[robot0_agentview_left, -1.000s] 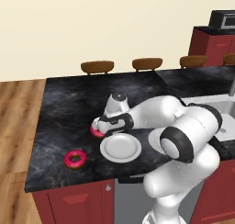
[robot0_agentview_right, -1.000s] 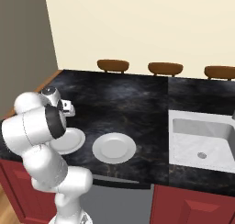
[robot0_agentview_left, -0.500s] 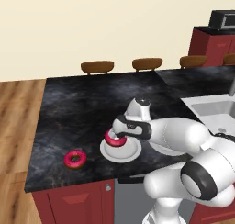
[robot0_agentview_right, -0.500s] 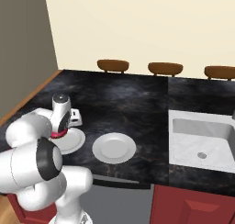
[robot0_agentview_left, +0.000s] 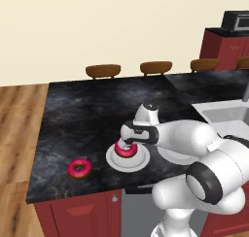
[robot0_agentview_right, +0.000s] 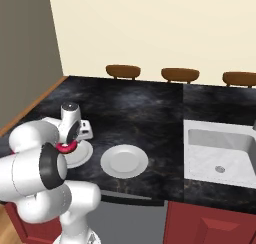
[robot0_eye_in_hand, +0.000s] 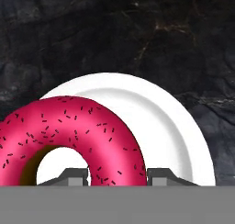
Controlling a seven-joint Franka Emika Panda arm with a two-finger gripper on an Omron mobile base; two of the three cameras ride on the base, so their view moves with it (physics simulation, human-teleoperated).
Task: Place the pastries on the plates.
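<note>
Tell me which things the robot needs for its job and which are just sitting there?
Needed: held donut, other donut, plate under gripper, second plate, gripper.
Just there: sink, stools, microwave.

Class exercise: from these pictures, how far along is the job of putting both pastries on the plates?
Done: nothing released yet. In hand: the gripper is shut on one donut above the left plate. Left: release it, then move the second donut, lying on the counter, onto the bare plate.

Donut [robot0_agentview_left: 126, 150] over left plate [robot0_agentview_left: 138, 163]; second donut [robot0_agentview_left: 79, 168] left on counter [robot0_agentview_left: 87, 119].
</note>
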